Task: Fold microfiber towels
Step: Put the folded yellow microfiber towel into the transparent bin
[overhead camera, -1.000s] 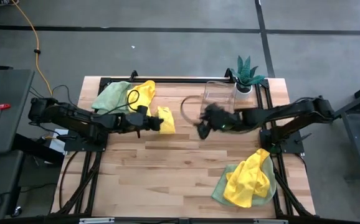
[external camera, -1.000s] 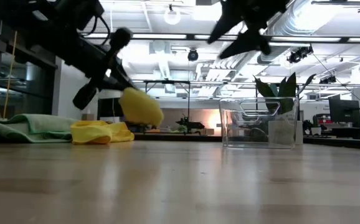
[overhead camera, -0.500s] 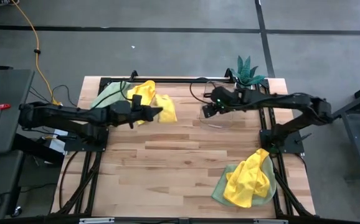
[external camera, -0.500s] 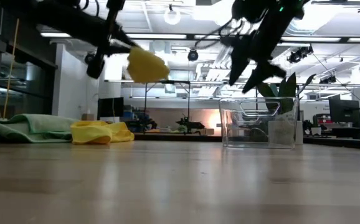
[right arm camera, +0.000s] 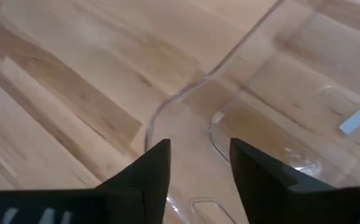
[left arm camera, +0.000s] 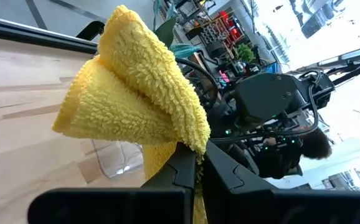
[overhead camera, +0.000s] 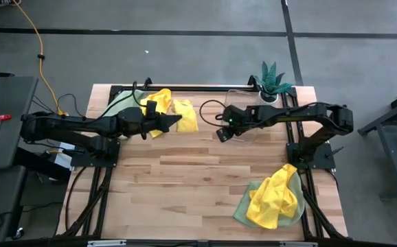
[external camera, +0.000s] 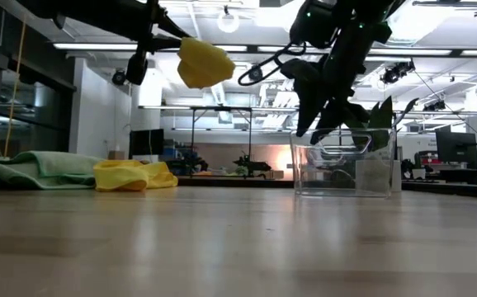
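From above, the left pincer (overhead camera: 176, 121) reaches toward the far middle of the tabletop (overhead camera: 185, 178), clamped tight on a folded yellow towel (overhead camera: 185, 115). The low view shows what the overhead cannot: that towel (external camera: 204, 63) hangs well above the wood, clear of everything. The left wrist view shows the dark fingers (left arm camera: 186, 168) pinched together on the towel's thick folded edges (left arm camera: 136, 99).

The right pincer (overhead camera: 223, 132) sits at the near-left corner of a clear plastic bin (overhead camera: 243, 110). Only its wrist view shows the fingers (right arm camera: 149, 168) parted with nothing between them, just over the bin's rounded rim (right arm camera: 180, 99).

A yellow and green heap (overhead camera: 133, 104) lies at the far left, another (overhead camera: 274, 199) at the near right. A potted plant (overhead camera: 273, 81) stands behind the bin.
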